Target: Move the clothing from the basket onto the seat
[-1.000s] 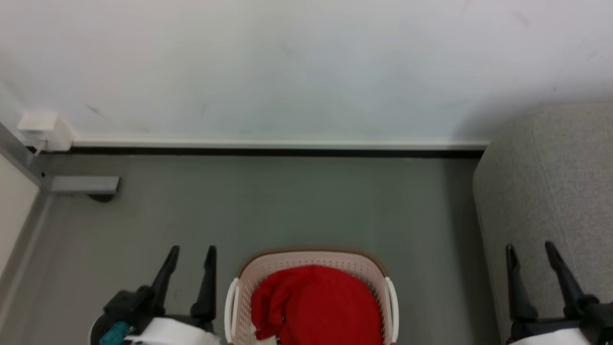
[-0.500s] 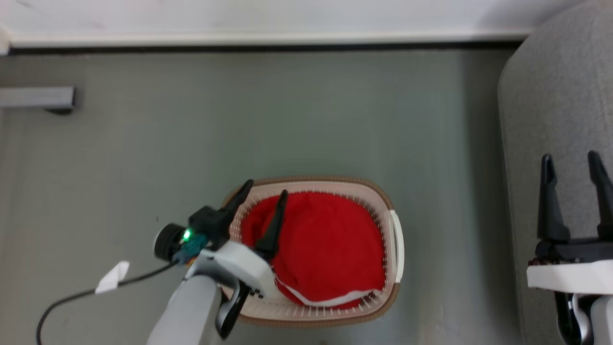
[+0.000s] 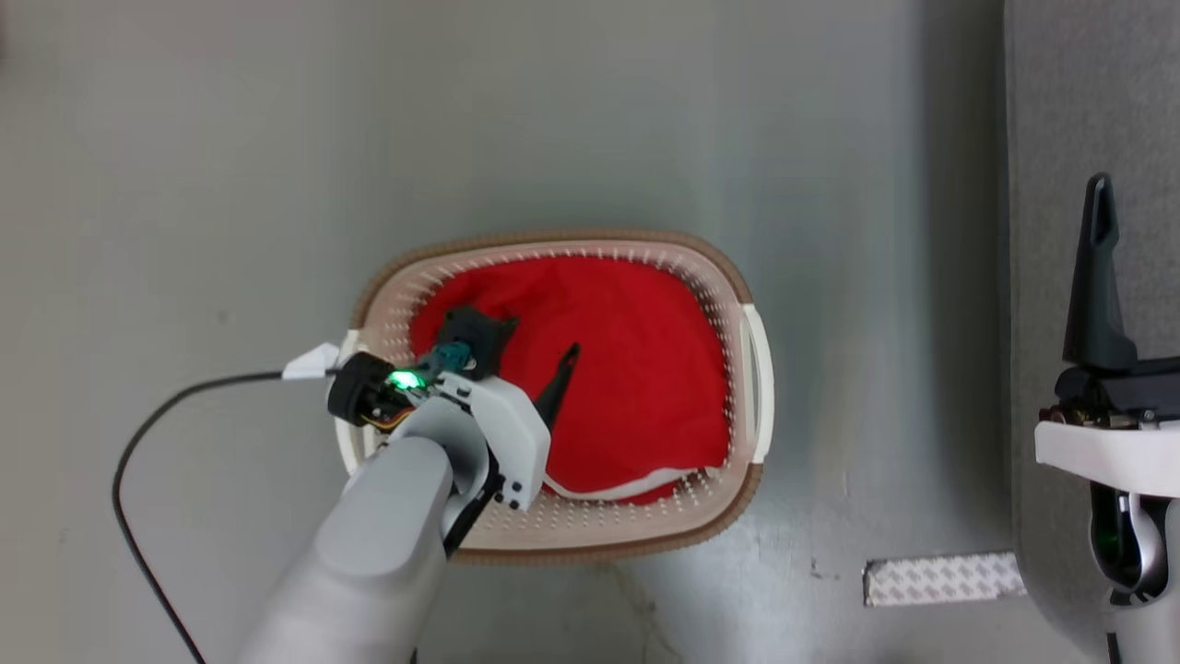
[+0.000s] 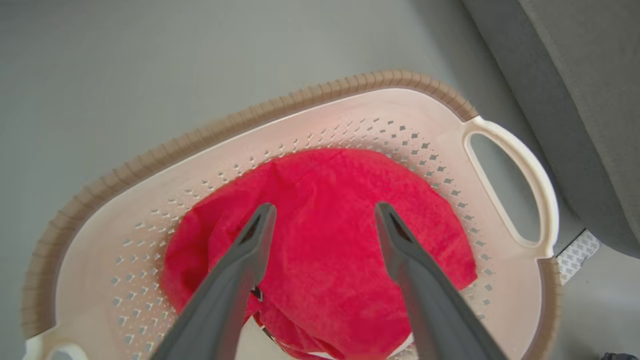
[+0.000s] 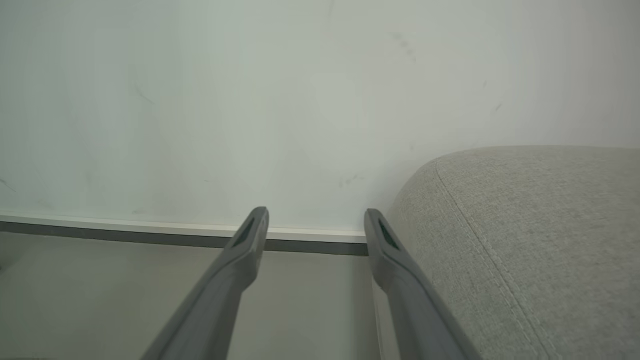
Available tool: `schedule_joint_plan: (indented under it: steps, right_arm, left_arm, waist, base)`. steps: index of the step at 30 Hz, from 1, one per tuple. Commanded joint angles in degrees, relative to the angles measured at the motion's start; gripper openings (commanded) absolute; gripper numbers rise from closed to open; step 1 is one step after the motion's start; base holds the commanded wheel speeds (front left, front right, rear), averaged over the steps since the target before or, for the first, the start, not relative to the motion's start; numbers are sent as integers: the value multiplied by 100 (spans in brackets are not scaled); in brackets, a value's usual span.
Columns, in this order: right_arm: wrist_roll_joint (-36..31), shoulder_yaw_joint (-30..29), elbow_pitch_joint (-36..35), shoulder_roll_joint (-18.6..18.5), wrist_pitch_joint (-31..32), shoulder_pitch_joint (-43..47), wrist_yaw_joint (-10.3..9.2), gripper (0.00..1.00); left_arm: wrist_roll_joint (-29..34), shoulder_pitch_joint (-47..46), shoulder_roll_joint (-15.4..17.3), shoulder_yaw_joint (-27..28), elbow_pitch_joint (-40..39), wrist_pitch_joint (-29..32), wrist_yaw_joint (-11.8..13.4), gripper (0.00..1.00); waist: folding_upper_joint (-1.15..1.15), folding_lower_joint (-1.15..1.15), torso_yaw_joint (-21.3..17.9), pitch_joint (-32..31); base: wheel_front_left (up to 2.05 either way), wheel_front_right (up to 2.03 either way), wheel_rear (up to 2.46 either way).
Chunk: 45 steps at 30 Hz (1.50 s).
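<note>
The basket (image 3: 553, 242), cream with a brown rim and white side handles, stands on the grey floor, and the red clothing (image 3: 636, 360) fills it. A white stripe of trim runs along the garment's near edge. My left gripper (image 4: 325, 212) hangs open just above the clothing (image 4: 325, 260), fingers pointing down into the basket (image 4: 150, 165) with nothing between them. In the head view one of its fingers (image 3: 560, 380) shows past the white wrist. My right gripper (image 5: 316, 215) is open and empty beside the seat (image 5: 525, 240), a light grey sofa that lies along the right edge (image 3: 1051, 138).
A black cable (image 3: 138, 443) with a white tag (image 3: 309, 362) trails over the floor left of the basket. A patterned strip (image 3: 940, 579) is stuck to the floor by the sofa's foot. The wall and dark baseboard (image 5: 150, 239) lie ahead of the right gripper.
The head camera has tilted down, losing the wall. My left arm has swung from beside the basket to over it, fingers lowering toward the clothing. The right gripper stays open by the sofa.
</note>
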Motion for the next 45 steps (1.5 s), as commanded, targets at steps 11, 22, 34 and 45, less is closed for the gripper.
schedule_joint_plan:
  steps: [11, 22, 34, 45]
  right_arm:
    - [54, 102, -555, 42, 1, -320, -14, 100]
    - [120, 183, -1088, 63, 1, -432, -14, 100]
    - [197, 200, -1156, 168, 2, -356, -14, 100]
    - [212, 120, -1003, 192, 2, -327, -14, 100]
  left_arm:
    - [-325, -852, 37, -344, 880, 221, 308, 100]
    - [-399, -1559, 150, -287, 1711, 123, 691, 100]
    - [-405, -1775, 172, -404, 2020, 16, 727, 100]
    - [-507, -1707, 135, -486, 2108, -101, 593, 0]
  waist:
    - [0, -1, -360, 1009]
    - [0, -1, -539, 1601]
    - [0, -1, -701, 1815]
    - [0, -1, -738, 1637]
  base:
    - [0, 0, 0]
    - [0, 0, 0]
    - [0, 0, 0]
    - [0, 0, 0]
